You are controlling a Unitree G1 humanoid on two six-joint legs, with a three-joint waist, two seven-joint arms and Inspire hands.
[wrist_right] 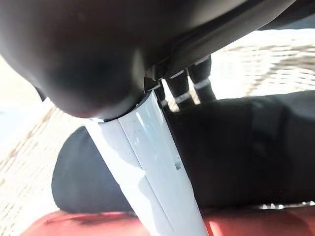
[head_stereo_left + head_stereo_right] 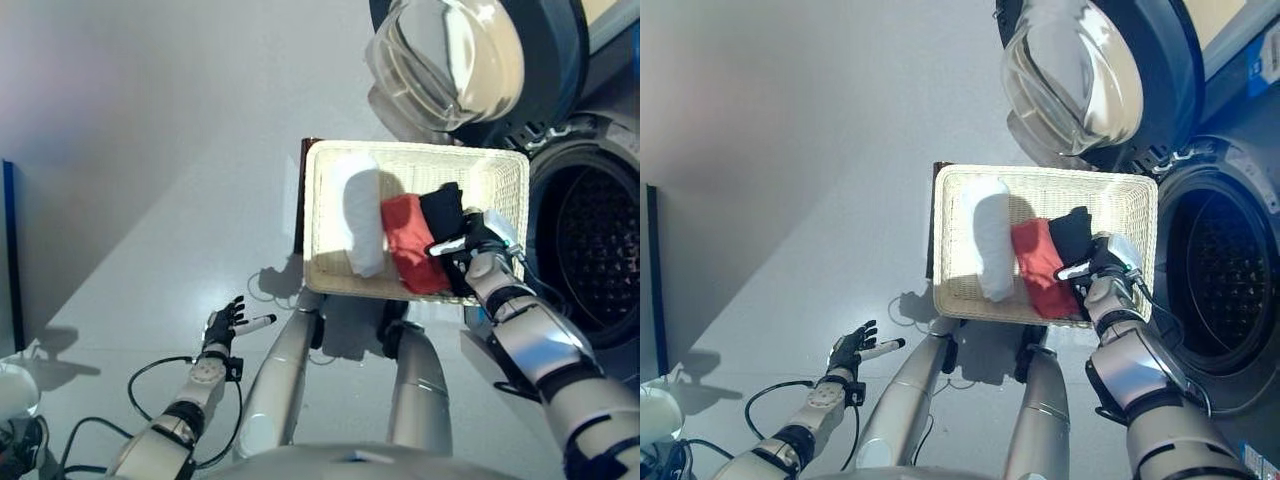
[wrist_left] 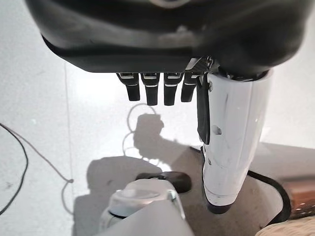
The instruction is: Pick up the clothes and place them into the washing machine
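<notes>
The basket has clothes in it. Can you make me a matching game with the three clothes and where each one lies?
Things:
1. white cloth
2. red cloth
3. black cloth

Places in the basket:
A. in the middle
B. nearest the washing machine, under the right hand
C. farthest from the washing machine

Pairs: 1-C, 2-A, 3-B

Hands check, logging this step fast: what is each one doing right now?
Left hand: open, holding nothing, out over the floor.
Right hand: in the basket on the black garment; fingers reach down onto it, grip cannot be told.
</notes>
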